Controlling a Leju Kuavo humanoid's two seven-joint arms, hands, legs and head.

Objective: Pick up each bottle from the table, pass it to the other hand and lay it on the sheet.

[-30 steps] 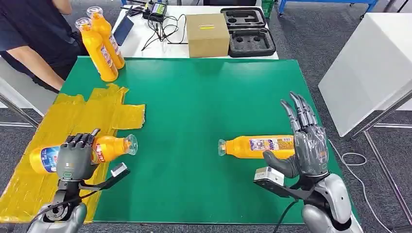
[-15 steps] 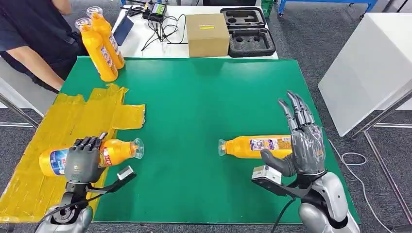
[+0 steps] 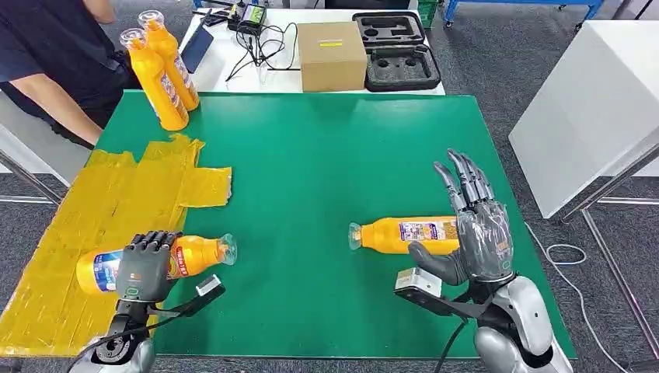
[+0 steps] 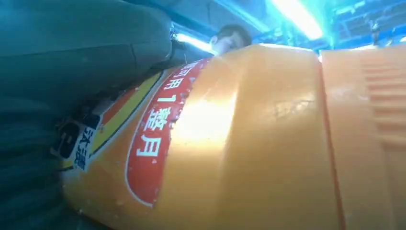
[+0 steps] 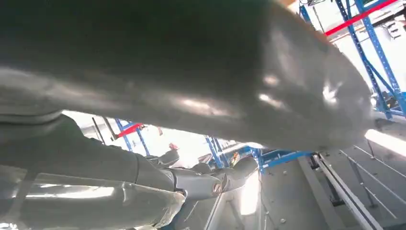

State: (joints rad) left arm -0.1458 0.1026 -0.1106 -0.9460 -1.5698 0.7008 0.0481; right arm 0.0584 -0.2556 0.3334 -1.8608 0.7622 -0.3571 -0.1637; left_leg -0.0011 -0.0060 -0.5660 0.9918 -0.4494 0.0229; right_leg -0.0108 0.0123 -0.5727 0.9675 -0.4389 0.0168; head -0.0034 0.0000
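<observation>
Left robot hand [image 3: 144, 266] clamped round an orange bottle [image 3: 190, 254]; right robot hand [image 3: 475, 233], fingers spread, we see beside second bottle [image 3: 404, 234].

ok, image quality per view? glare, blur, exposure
Head view: even light, sharp, soft shadows on the green table mat. Left wrist view: too close, soft focus, teal cast, glare patch on the held orange plastic bottle. Right wrist view: blurred grey right hand up close, blown-out bright background.

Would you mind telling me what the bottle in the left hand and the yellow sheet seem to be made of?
Bottle: probably glossy orange plastic, with highlights and a printed label. Yellow sheet: seemingly taped plastic film, wrinkled and shiny.
</observation>
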